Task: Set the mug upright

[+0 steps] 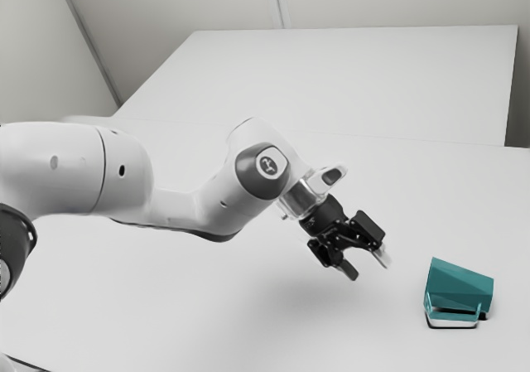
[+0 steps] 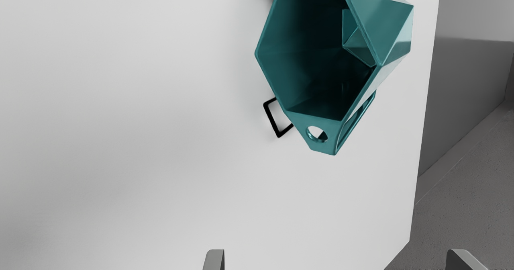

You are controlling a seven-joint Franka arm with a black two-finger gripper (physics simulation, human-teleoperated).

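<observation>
At the exterior view's near right, the mug (image 1: 460,285) lay on its side, mouth toward the gripper (image 1: 368,268), whose empty fingers (image 2: 215,260) stood spread, probably to straddle it.

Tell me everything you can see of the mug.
The mug is teal and faceted, smooth and slightly glossy, with a six-sided mouth and a handle pierced by a round hole. It lies on its side on the table, near an edge, mouth toward the open gripper, which is clear of it. Thin black lines beside it are unclear.
</observation>
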